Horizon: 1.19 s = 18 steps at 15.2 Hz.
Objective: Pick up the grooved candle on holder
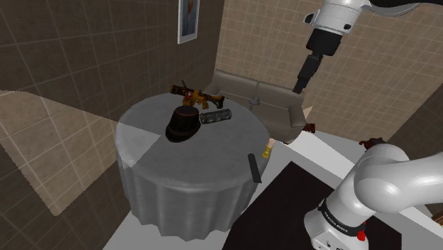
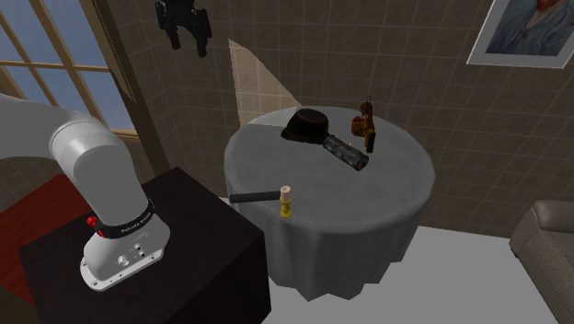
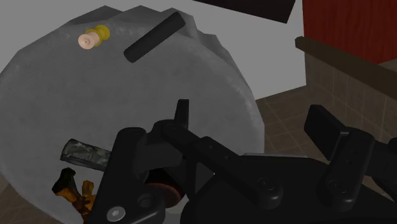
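Candle on yellow holder (image 1: 268, 149): one, stands at table (image 1: 142, 153) edge near one black bar (image 1: 253, 167). Farther in: one black hat (image 1: 183, 126), one mottled cylinder (image 1: 215, 116). Jaws apart, high above table.

One candle (image 1: 268, 148), one hat (image 1: 183, 125), one bar (image 1: 253, 167), one cylinder (image 1: 215, 116), one toy (image 1: 195, 94), one table (image 1: 186, 170)
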### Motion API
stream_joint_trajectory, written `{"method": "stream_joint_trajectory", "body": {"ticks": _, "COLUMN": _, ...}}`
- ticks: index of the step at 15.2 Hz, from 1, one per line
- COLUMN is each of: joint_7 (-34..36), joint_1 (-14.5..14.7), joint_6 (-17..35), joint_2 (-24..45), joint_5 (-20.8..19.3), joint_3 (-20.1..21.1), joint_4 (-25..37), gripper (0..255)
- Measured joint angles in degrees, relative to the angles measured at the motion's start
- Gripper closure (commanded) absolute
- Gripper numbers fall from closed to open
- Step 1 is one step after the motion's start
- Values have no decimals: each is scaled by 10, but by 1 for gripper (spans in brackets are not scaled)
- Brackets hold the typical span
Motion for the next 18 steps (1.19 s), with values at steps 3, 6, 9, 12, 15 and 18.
{"method": "stream_joint_trajectory", "body": {"ticks": 3, "joint_7": -11, "joint_1": -3, "joint_6": 18, "joint_2": -3, "joint_5": -7, "joint_3": -8, "joint_4": -23, "gripper": 0}}
{"method": "stream_joint_trajectory", "body": {"ticks": 6, "joint_7": -37, "joint_1": -9, "joint_6": 60, "joint_2": -4, "joint_5": -23, "joint_3": -25, "joint_4": -68, "gripper": 0}}
{"method": "stream_joint_trajectory", "body": {"ticks": 9, "joint_7": -61, "joint_1": -17, "joint_6": 107, "joint_2": -2, "joint_5": -39, "joint_3": -42, "joint_4": -114, "gripper": 0}}
{"method": "stream_joint_trajectory", "body": {"ticks": 12, "joint_7": -89, "joint_1": -27, "joint_6": 158, "joint_2": 15, "joint_5": -58, "joint_3": -64, "joint_4": -149, "gripper": 0}}
{"method": "stream_joint_trajectory", "body": {"ticks": 15, "joint_7": -113, "joint_1": -36, "joint_6": 218, "joint_2": 39, "joint_5": -75, "joint_3": -84, "joint_4": -185, "gripper": 0}}
{"method": "stream_joint_trajectory", "body": {"ticks": 18, "joint_7": -138, "joint_1": -46, "joint_6": 273, "joint_2": 70, "joint_5": -91, "joint_3": -105, "joint_4": -209, "gripper": 0}}
